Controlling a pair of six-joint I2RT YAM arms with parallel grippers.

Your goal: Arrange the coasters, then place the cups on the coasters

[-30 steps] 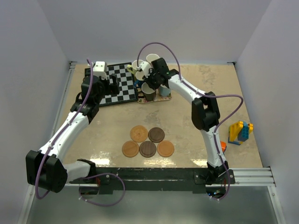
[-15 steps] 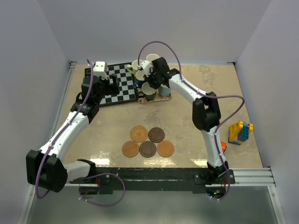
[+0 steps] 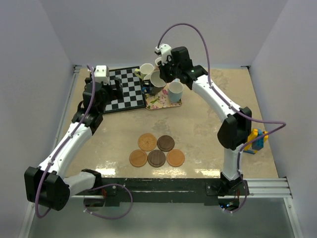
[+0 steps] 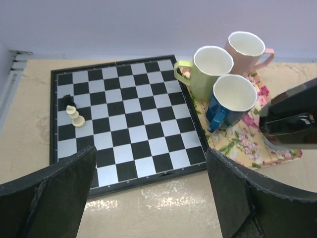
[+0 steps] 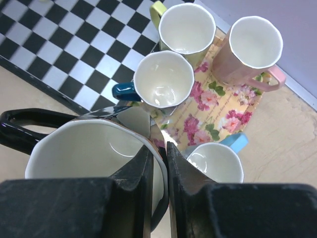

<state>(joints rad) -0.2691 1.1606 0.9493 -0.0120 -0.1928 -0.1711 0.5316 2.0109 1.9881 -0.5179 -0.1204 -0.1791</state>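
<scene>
Five round coasters lie in a cluster at the table's front middle, three orange-brown and two dark brown. My right gripper is shut on the rim of the black cup, holding it in the air above the floral tray. On the tray stand the dark blue cup, the yellow-green cup, the pink cup and the light blue cup. My left gripper hangs open over the near edge of the chessboard, holding nothing.
A black-and-white chessboard lies left of the tray with two small chess pieces on it. Coloured toy blocks and a small orange object sit near the right arm's side of the table.
My right arm has risen, lifting the black cup up off the tray. The left arm has barely shifted.
</scene>
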